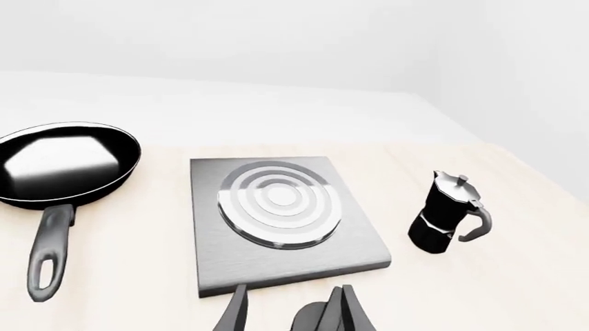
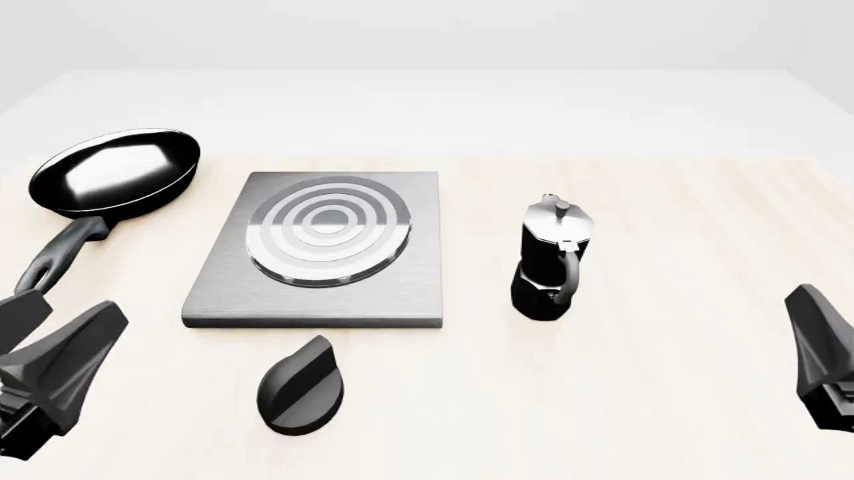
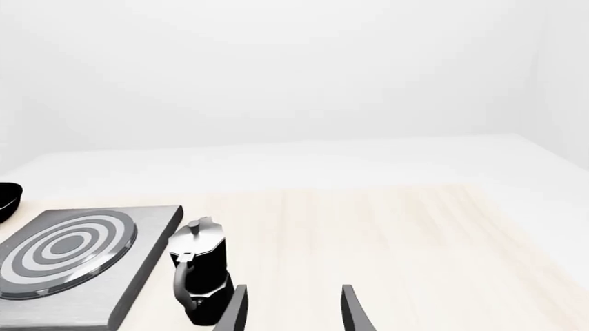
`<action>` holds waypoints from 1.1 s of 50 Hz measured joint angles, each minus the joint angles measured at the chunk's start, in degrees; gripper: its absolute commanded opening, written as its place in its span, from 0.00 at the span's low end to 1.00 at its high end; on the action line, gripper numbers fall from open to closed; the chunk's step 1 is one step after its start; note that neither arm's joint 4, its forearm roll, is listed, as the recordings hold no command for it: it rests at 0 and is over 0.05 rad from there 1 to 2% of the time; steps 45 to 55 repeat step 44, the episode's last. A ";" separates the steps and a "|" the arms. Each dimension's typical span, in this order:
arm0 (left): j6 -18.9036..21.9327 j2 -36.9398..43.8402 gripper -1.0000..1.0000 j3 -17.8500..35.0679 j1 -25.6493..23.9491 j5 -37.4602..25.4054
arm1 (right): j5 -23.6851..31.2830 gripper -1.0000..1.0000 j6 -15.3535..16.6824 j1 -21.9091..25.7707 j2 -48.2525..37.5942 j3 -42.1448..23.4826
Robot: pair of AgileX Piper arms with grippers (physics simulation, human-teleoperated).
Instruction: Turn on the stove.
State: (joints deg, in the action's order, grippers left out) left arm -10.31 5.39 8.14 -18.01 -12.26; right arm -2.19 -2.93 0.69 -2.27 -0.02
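1. The stove (image 2: 320, 255) sits mid-table (image 2: 667, 230), and the knob (image 2: 302, 385) just in front of it is untouched.
2. The left gripper (image 1: 287, 310) and right gripper (image 3: 292, 308) have their jaws apart, holding nothing.
3. Everything remains: reaching and turning the knob.

Both grippers, left gripper (image 2: 47, 345) and right gripper (image 2: 817, 335), are looking matte black and chunky, with angular wedge-shaped fingers (image 3: 354, 307) tapering to points.
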 measured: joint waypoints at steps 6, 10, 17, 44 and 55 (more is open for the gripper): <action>0.49 -2.44 1.00 -0.29 0.99 -1.14 | 0.12 1.00 -0.31 0.15 0.27 0.00; 0.85 -3.42 1.00 -0.50 1.90 -1.84 | 0.11 1.00 -0.50 0.23 0.32 0.00; 1.41 -4.41 1.00 -0.31 3.46 -2.98 | -0.07 1.00 -0.74 0.32 0.16 0.00; 3.19 -5.32 1.00 -0.23 9.76 -4.40 | -0.55 1.00 -0.94 0.54 -0.53 0.00; 3.19 -5.32 1.00 -0.23 9.76 -4.40 | -0.55 1.00 -0.94 0.54 -0.53 0.00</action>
